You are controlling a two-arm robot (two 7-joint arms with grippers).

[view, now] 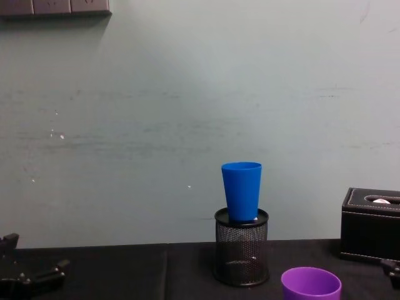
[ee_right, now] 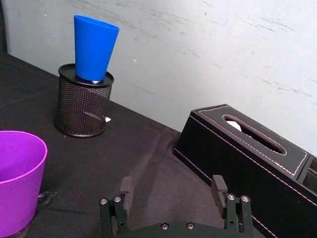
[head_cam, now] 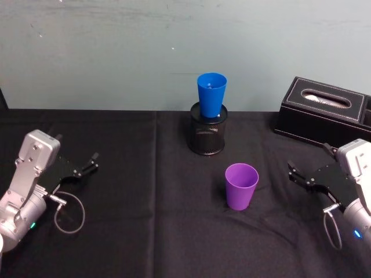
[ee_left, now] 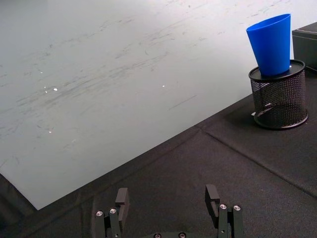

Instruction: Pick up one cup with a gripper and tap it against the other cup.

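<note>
Jaws on both arms stand spread with nothing between them; the left gripper hovers low over the black cloth at the table's left side, fingers pointing inward toward the middle, well apart from both cups; the right gripper hangs at the right side, likewise aimed inward, near the purple cup but not touching it. That purple cup stands upright on the cloth, mouth up, towards the middle of the table and a little to the right; behind it, apart from it, sits a black mesh pen holder, and the blue cup stands upright on the holder's closed top, its narrow base resting there and its rim well above the mesh. At the back right, a black tissue box with pale stitching lies against the grey-green wall; the right wrist view shows the purple cup's rim close beside that arm's fingers.
</note>
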